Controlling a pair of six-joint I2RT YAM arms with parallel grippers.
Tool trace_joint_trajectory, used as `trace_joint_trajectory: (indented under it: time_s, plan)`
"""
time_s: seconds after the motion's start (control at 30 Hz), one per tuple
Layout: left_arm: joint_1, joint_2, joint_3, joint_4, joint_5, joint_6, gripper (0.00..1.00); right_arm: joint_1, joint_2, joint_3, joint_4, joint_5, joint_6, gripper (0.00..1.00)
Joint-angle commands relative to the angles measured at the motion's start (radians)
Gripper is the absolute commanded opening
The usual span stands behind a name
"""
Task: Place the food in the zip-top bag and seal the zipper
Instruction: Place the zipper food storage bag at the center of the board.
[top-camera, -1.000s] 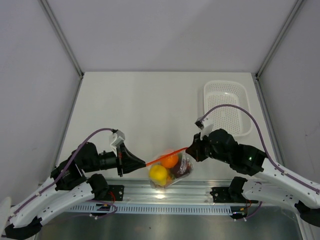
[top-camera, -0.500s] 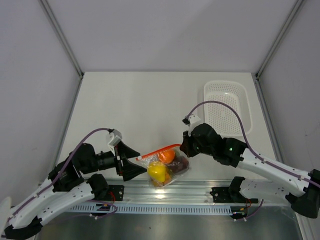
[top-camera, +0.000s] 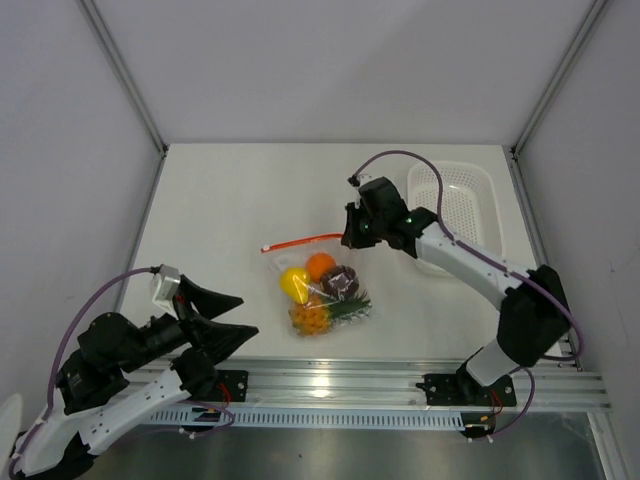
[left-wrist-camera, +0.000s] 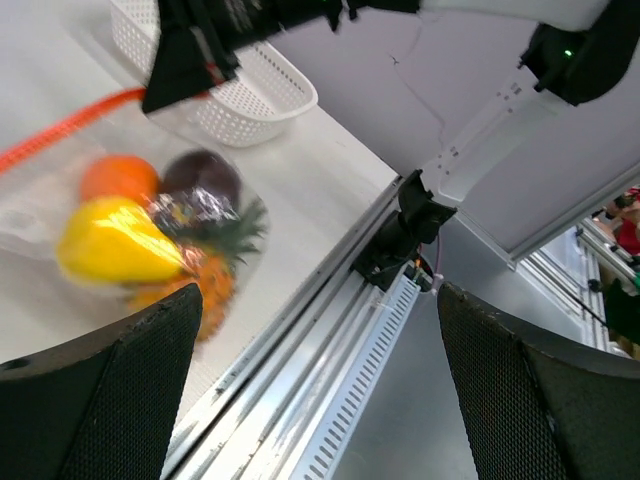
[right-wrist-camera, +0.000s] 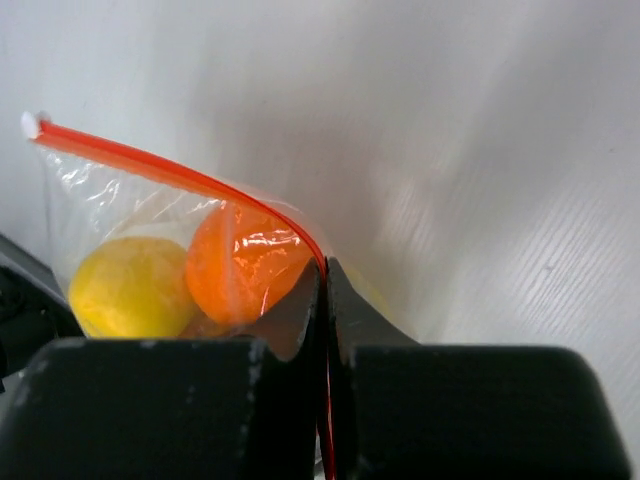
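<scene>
The clear zip-top bag (top-camera: 322, 292) hangs from my right gripper over the table with the food inside: a yellow fruit (top-camera: 294, 283), an orange (top-camera: 320, 266), a dark red-purple fruit (top-camera: 340, 281) and a small pineapple (top-camera: 312, 317). Its red-orange zipper (top-camera: 300, 242) runs along the far edge. My right gripper (top-camera: 349, 237) is shut on the zipper's right end; in the right wrist view the strip (right-wrist-camera: 170, 172) disappears between the closed fingers (right-wrist-camera: 325, 268). My left gripper (top-camera: 250, 313) stands open near the front left, apart from the bag, with nothing between its fingers (left-wrist-camera: 318, 290).
A white perforated basket (top-camera: 455, 166) stands at the back right, just behind the right arm. The aluminium rail (top-camera: 330, 385) runs along the near table edge, below the left gripper. Grey walls close in the table on three sides.
My left gripper let go of the zipper, opened wide and pulled back to the front left. The right gripper carried the bag away from the rail toward the table's middle, and is still moving it.
</scene>
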Motion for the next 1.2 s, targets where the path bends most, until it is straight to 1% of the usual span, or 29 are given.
trace_joint_trajectory:
  time_s: [0.0, 0.07, 0.1, 0.13, 0.2, 0.23, 0.33, 0.47, 0.67, 0.87, 0.93, 1.0, 1.07, 1.13, 1.17]
  plan:
    - [-0.003, -0.007, -0.026, -0.023, 0.056, -0.062, 0.99, -0.082, 0.142, 0.155, 0.068, -0.071, -0.018, 0.0]
    - [-0.003, -0.031, -0.062, -0.008, 0.078, -0.079, 1.0, -0.113, 0.212, 0.214, 0.07, -0.08, -0.018, 0.0]
    - [-0.003, -0.058, -0.078, -0.005, 0.078, -0.099, 1.0, -0.137, 0.284, 0.249, 0.056, -0.081, -0.021, 0.0]
    - [-0.003, -0.068, -0.084, -0.006, 0.078, -0.105, 0.99, -0.151, 0.315, 0.309, 0.047, -0.094, -0.02, 0.0]
    - [-0.003, -0.091, -0.101, -0.016, 0.078, -0.121, 1.0, -0.178, 0.405, 0.364, 0.039, -0.097, -0.018, 0.0]
    - [-0.003, -0.091, -0.101, -0.02, 0.08, -0.122, 0.99, -0.186, 0.434, 0.431, 0.012, -0.098, -0.018, 0.0]
    - [-0.003, -0.092, -0.098, -0.049, 0.074, -0.124, 0.99, -0.217, 0.538, 0.556, -0.031, -0.08, -0.012, 0.0]
    - [-0.003, -0.132, -0.092, -0.071, 0.06, -0.127, 0.99, -0.254, 0.638, 0.652, -0.062, -0.071, 0.038, 0.0]
    - [-0.003, -0.152, -0.093, -0.079, 0.061, -0.141, 0.99, -0.257, 0.733, 0.69, -0.07, -0.069, 0.052, 0.0]
    - [-0.003, -0.168, -0.102, -0.097, 0.046, -0.165, 0.99, -0.258, 0.809, 0.668, -0.076, -0.055, 0.055, 0.0]
    - [-0.003, -0.174, -0.101, -0.102, 0.043, -0.171, 1.0, -0.258, 0.803, 0.647, -0.051, -0.049, 0.049, 0.01]
    - [-0.003, -0.177, -0.098, -0.108, 0.031, -0.179, 1.0, -0.26, 0.794, 0.642, -0.047, -0.043, 0.046, 0.05]
    - [-0.003, -0.177, -0.099, -0.129, -0.015, -0.209, 0.99, -0.263, 0.781, 0.648, -0.044, -0.043, 0.045, 0.15]
    - [-0.003, -0.172, -0.102, -0.143, -0.041, -0.226, 0.99, -0.265, 0.764, 0.668, -0.053, -0.036, 0.032, 0.28]
    - [-0.003, -0.169, -0.105, -0.143, -0.043, -0.233, 0.99, -0.265, 0.758, 0.676, -0.057, -0.031, 0.026, 0.39]
